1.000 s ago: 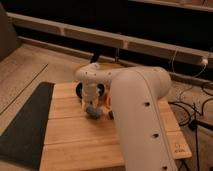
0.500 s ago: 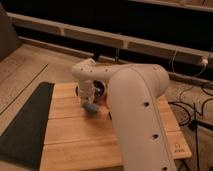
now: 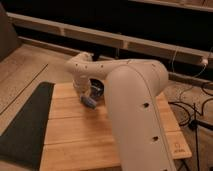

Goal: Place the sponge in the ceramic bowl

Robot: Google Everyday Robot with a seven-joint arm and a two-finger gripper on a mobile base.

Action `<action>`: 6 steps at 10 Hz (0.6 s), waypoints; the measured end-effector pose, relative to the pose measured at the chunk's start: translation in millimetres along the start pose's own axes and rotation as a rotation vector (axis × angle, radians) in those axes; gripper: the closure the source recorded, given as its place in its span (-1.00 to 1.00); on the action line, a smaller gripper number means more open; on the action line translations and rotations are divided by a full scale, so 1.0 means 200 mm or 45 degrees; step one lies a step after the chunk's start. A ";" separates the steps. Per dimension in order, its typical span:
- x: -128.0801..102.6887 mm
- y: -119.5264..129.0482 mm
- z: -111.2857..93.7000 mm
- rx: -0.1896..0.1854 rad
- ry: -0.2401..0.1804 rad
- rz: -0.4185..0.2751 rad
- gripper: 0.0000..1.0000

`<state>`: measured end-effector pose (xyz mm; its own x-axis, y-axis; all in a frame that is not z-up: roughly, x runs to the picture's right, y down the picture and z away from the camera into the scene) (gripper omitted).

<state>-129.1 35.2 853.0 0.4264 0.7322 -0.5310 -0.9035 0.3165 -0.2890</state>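
The only writing I can find is a small dark stamped mark [image 3: 178, 148] near the right front corner of the pale wooden slatted worktop [image 3: 80, 135], and it is too small to read. The robot's bulky white arm [image 3: 135, 110] carries no label that I can make out, only a few small dark holes along its side.

The one container is a small round, nearly black ceramic bowl [image 3: 98, 90] toward the back of the worktop. The wrist hides part of it and I cannot tell whether anything lies inside.

The gripper [image 3: 88, 100] hangs from the bent wrist just in front of the bowl on its left side, pointing down. Its jaws are clamped together on the small blue-grey rectangular sponge [image 3: 91, 103], which sits tilted at the tip, beside the bowl's near rim and outside it.

A flat dark rectangular mat [image 3: 25, 125] lies along the left edge of the worktop. Black cables [image 3: 192, 107] trail over the floor to the right.
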 end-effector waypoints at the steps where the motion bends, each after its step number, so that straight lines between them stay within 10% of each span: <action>1: -0.01 -0.04 -0.03 0.033 -0.012 0.010 1.00; 6: -0.12 -0.35 -0.12 0.193 -0.024 -0.011 1.00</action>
<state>-74.6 -18.4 867.2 0.4347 0.7398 -0.5135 -0.8965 0.4095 -0.1690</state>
